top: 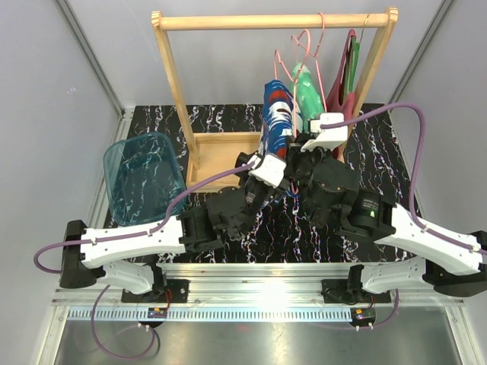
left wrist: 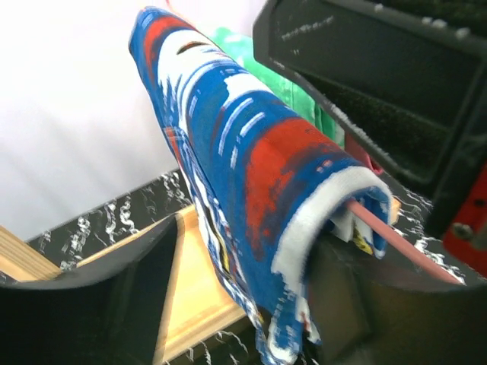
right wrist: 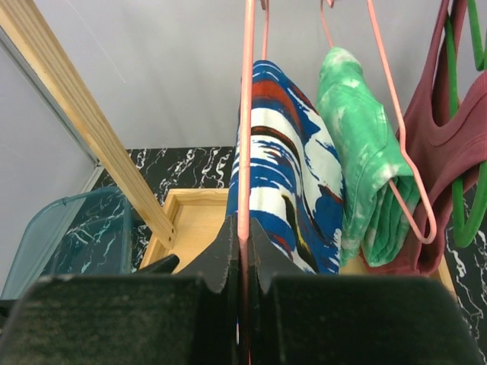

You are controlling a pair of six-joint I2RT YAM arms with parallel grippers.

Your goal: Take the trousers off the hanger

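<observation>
Right hand (right wrist: pixel 244 236) is pressed together on the pink wire hanger (right wrist: pixel 246 114), pinching the wire; as I read it, that is so the frame cannot swing or slide along the wooden rail (top: pixel 274 21) while I work the cloth. My left hand (left wrist: pixel 251 262) is spread, one finger on each side of the dark blue trousers (left wrist: pixel 243 152), which hang folded over the hanger's bottom bar, red and white patches outward. The fold sits between the fingers, but I cannot tell whether the nearer finger touches it yet. Just beside them the green trousers (right wrist: pixel 358 152) hang on a second pink hanger, and the maroon garment (right wrist: pixel 441 152) hangs beyond, at the rail's right end. Both pairs are on their hangers above the counter (top: pixel 380 152), so nothing is off yet. I judge the next move is to close on the blue fold and draw it off the bar. The teal bin (top: pixel 144 182) at the left looks like the drop spot. Pulling too hard could drag the hanger askew.
</observation>
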